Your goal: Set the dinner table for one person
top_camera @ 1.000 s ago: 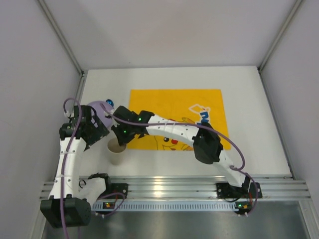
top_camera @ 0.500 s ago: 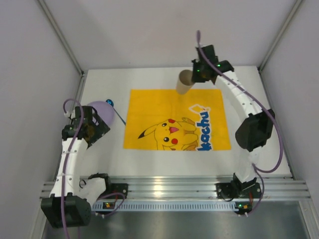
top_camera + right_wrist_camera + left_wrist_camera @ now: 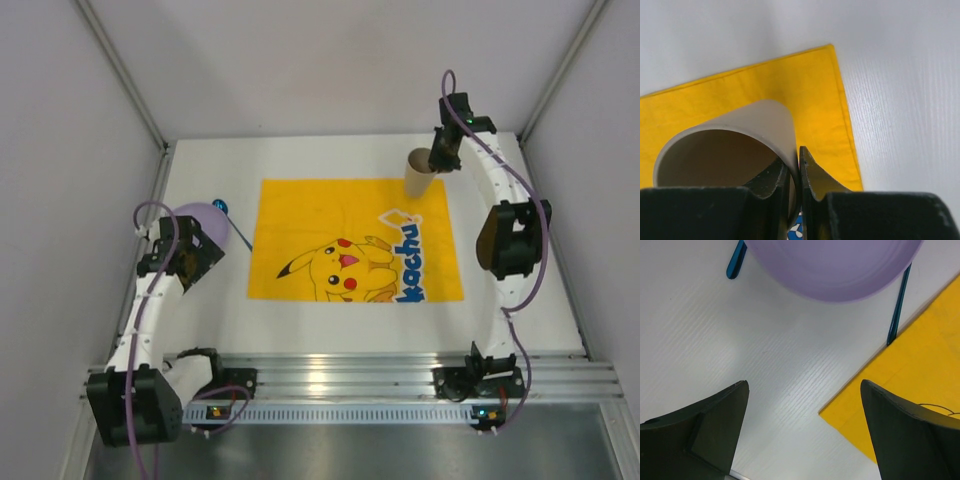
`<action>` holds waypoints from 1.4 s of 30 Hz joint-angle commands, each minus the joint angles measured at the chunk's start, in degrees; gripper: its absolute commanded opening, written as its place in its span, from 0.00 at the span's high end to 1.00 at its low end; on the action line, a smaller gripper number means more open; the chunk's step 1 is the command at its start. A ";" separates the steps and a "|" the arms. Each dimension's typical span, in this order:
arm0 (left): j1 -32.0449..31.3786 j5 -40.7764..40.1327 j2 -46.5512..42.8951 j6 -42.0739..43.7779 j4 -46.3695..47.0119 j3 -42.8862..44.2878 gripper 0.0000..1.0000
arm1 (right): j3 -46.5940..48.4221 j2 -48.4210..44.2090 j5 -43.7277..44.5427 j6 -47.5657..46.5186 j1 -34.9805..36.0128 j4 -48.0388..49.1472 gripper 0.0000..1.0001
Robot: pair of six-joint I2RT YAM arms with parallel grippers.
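Only at right wrist: right fingers [image 3: 437, 160] pinching wall of paper cup [image 3: 755, 120], bare brown inside, near far right corner of bench [image 3: 520, 280]. Left fingers [image 3: 190, 250] wide apart by purple bowl [image 3: 830, 265].

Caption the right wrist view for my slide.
Right hand pinches the cup by its rim at the yellow cloth corner.

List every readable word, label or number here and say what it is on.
"kachu!": blue letters on the yellow cloth, running along its right side.
Nothing else can be read; the paper cup shows no print in any view.
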 commanded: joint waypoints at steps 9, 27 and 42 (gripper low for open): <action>1.73 -1.76 6.16 -2.22 10.01 1.74 0.02 | 1.51 5.53 10.32 0.10 1.02 -3.28 0.98; 5.59 -8.37 16.09 -8.98 10.71 5.52 0.03 | -14.82 -18.63 5.31 3.27 5.32 -3.63 0.00; 8.23 -4.93 30.33 -9.42 27.85 0.77 0.13 | -29.15 -39.03 3.46 2.65 5.85 -4.60 0.00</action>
